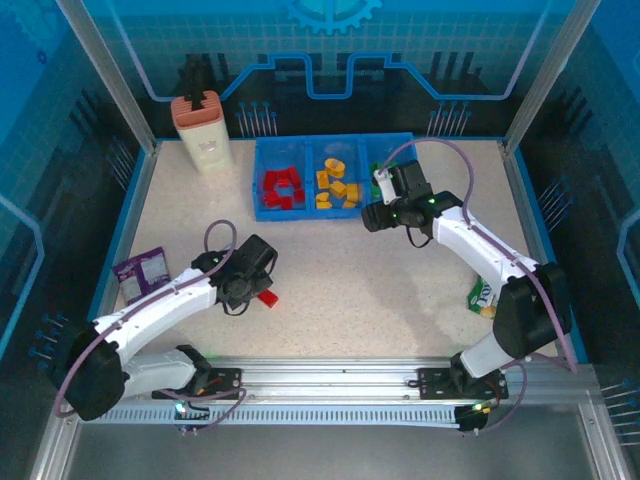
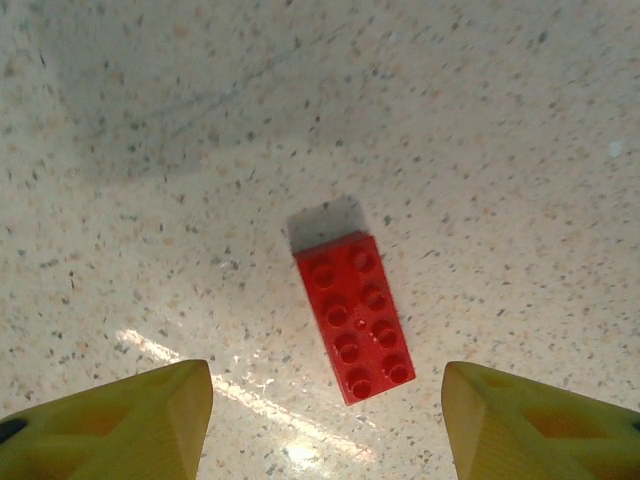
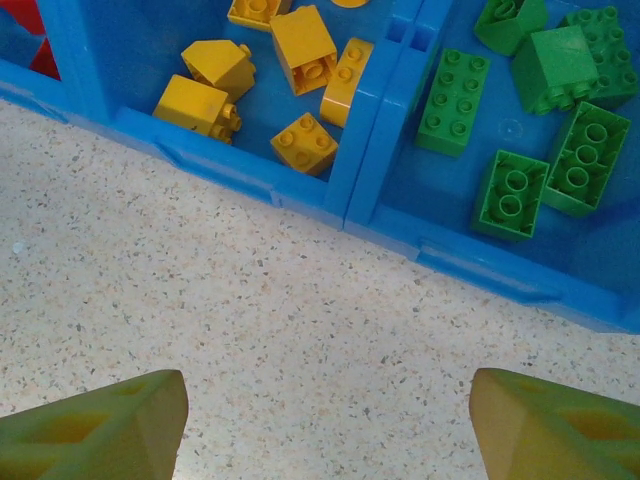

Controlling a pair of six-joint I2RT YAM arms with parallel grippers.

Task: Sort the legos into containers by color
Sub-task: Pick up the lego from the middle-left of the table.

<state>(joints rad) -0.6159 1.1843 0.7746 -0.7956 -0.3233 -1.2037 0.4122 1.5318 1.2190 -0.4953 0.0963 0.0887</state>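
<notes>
Spread apart and gripping nothing, the yellow fingers of my left gripper (image 2: 325, 408) hang over a lone red brick (image 2: 355, 315). It lies flat on the table (image 1: 330, 300), studs up, in line with the gap between the fingers and touching neither of them. My right gripper (image 3: 325, 410) is open a little wider, with bare speckled surface under the gap and no brick between the fingers. It hovers just short of the near wall of the blue tray (image 3: 240, 165).

Seen from above, the table fills the work area. My left arm reaches toward its middle from the near left, and my right arm curves in from the near right up to the tray.

The tray sits at the far edge, a little right of centre, split into three compartments side by side. A beige bottle (image 1: 203, 135) with an orange cap stands upright to its left, well apart from it. A purple packet (image 1: 140, 272) lies near the left edge beside my left arm. A green snack bag (image 1: 483, 297) lies near the right edge, partly hidden behind my right arm.

The tray's left compartment holds the red bricks (image 1: 283, 188) in a loose heap. The middle one holds the yellow-orange bricks (image 3: 305, 45), tumbled at different angles. The right one holds the green bricks (image 3: 510, 195), several lying flat with studs up. In my right wrist view, the wall between the middle and right compartments runs straight ahead of the gap in my fingers. The single red brick under my left fingers is well apart from the tray, on the near half of the table.
</notes>
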